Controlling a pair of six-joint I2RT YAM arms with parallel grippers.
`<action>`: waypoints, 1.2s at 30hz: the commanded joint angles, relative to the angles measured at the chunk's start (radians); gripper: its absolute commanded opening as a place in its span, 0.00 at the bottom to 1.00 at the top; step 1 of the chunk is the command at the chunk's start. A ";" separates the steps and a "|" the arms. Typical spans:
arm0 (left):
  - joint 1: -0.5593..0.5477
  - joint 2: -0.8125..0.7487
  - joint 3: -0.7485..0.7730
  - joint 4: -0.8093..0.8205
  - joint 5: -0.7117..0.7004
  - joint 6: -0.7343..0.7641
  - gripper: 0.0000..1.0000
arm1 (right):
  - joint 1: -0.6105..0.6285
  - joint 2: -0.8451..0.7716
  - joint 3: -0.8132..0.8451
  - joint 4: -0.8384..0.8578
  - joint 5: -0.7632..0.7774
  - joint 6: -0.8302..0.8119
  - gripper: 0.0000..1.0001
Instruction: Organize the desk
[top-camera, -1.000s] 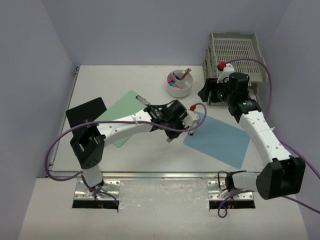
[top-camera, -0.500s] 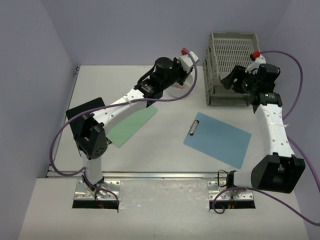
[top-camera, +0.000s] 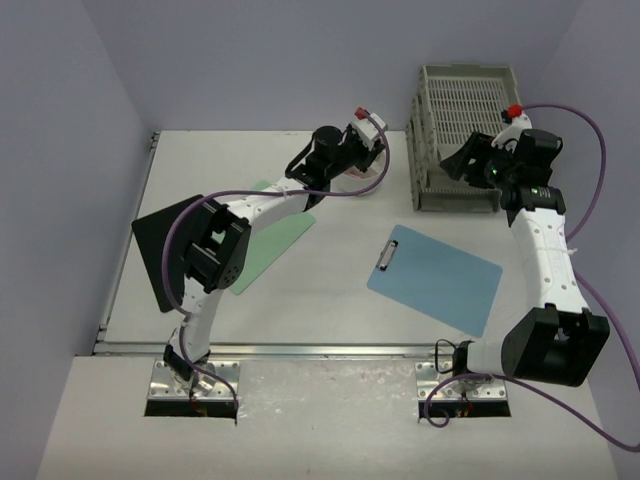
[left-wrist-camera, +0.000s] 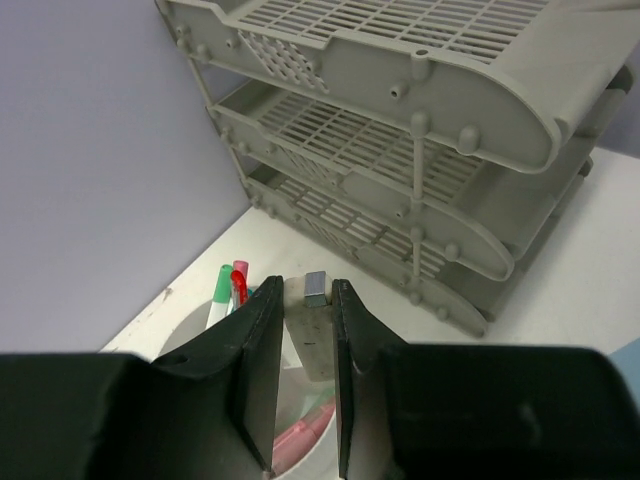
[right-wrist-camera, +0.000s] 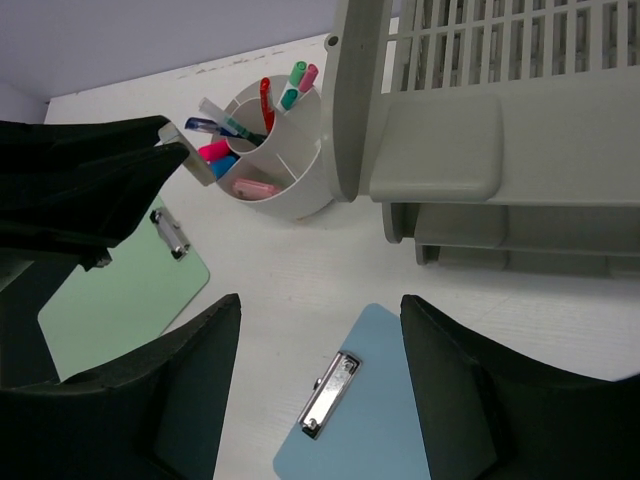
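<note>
On the white desk (top-camera: 300, 300), my left gripper (left-wrist-camera: 305, 288) is shut on a small whitish block with a grey metal end (left-wrist-camera: 316, 330). It holds the block just above a white pen cup (right-wrist-camera: 280, 185) full of markers at the back of the desk. From above, the left gripper (top-camera: 360, 165) covers most of the cup. My right gripper (right-wrist-camera: 320, 300) is open and holds nothing. It hovers in front of the grey tray stack (top-camera: 465, 110), above bare desk near the blue clipboard (right-wrist-camera: 390, 420). In the top view the right gripper (top-camera: 455, 165) is level with the trays' front edge.
A blue clipboard (top-camera: 440, 280) lies right of centre, its metal clip toward the middle. A green clipboard (top-camera: 265, 245) lies partly under the left arm. A black flat board (top-camera: 160, 245) sits at the left edge. Lilac walls enclose the desk.
My left arm has swung from beside the blue clipboard to the pen cup at the back, carrying the block. My right gripper has drawn back to the right, toward the trays.
</note>
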 joint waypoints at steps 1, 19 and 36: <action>0.004 0.047 0.054 0.163 0.030 0.001 0.00 | -0.014 -0.002 -0.016 0.031 -0.029 0.014 0.65; 0.004 0.245 0.120 0.305 0.028 0.220 0.04 | -0.060 -0.007 -0.066 0.038 -0.075 0.034 0.66; 0.006 0.351 0.200 0.341 0.006 0.239 0.11 | -0.078 -0.015 -0.116 0.049 -0.096 0.044 0.66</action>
